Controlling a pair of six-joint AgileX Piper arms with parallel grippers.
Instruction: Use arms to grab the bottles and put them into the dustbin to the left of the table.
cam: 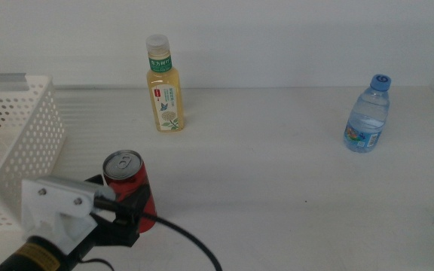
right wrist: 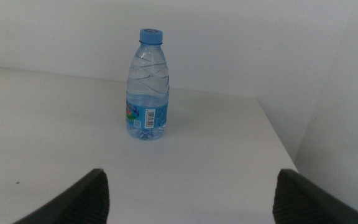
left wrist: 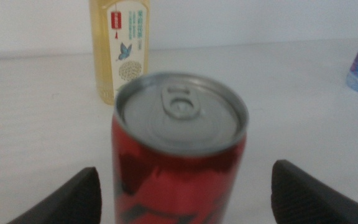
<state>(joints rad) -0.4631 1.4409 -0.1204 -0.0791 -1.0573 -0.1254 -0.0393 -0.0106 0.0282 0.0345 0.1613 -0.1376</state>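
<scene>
Red soda can stands near-left on the white bench, white perforated basket to its left, yellow-drink bottle behind, clear water bottle far right.

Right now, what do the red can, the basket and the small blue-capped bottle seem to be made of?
The red can: likely metal, with a dull grey lid, a pull tab and glossy red paint. The basket: probably white moulded plastic, matte, with round holes in its walls. The small bottle: apparently thin clear plastic with ribbed walls and a blue cap.
</scene>
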